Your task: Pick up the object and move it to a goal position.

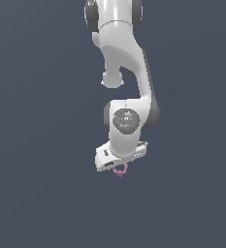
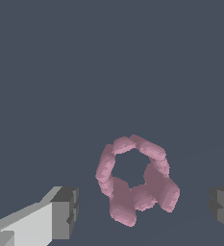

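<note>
Plain dark blue-grey surface filled both views, with no edges, corners or goal marker to be seen, so positions could only be given relative to the arm. Progress, judged from this moment: the grasp was not yet made and the carry to the goal was wholly outstanding. The pink ring lay on the surface, directly below the hand in the exterior view, where only a small pink arc showed beneath the white body. In the wrist view the ring sat between the two fingertips, one grey pad to one side and the other pad at the opposite frame edge, both well apart from the ring's knobbly rim, with bare surface visible on each side. Hand state: spread wide, gripping nothing. Arm pose: extended out over the surface, the forearm descending to a bent wrist, the hand pointing downward and slightly tilted toward the exterior view's left. Whether the fingertips were already at ring height could not be told. Remaining, as judged: close on the ring, lift, move to goal.
</note>
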You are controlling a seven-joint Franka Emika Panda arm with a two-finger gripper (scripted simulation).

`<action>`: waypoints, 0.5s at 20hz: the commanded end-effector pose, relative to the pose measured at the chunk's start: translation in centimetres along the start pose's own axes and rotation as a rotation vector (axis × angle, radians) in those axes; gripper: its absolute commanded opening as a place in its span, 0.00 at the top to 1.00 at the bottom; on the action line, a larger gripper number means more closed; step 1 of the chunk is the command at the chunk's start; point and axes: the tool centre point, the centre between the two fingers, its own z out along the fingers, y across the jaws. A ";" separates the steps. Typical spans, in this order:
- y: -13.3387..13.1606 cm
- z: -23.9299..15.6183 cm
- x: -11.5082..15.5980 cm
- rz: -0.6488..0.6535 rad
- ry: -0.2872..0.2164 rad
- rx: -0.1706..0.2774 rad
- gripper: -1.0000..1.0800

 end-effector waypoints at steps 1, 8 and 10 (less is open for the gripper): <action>0.0 1.0 -0.1 -0.001 -0.001 0.000 0.04; 0.0 4.4 -0.1 -0.003 -0.001 0.000 0.04; 0.0 4.6 -0.1 -0.003 -0.001 0.000 0.04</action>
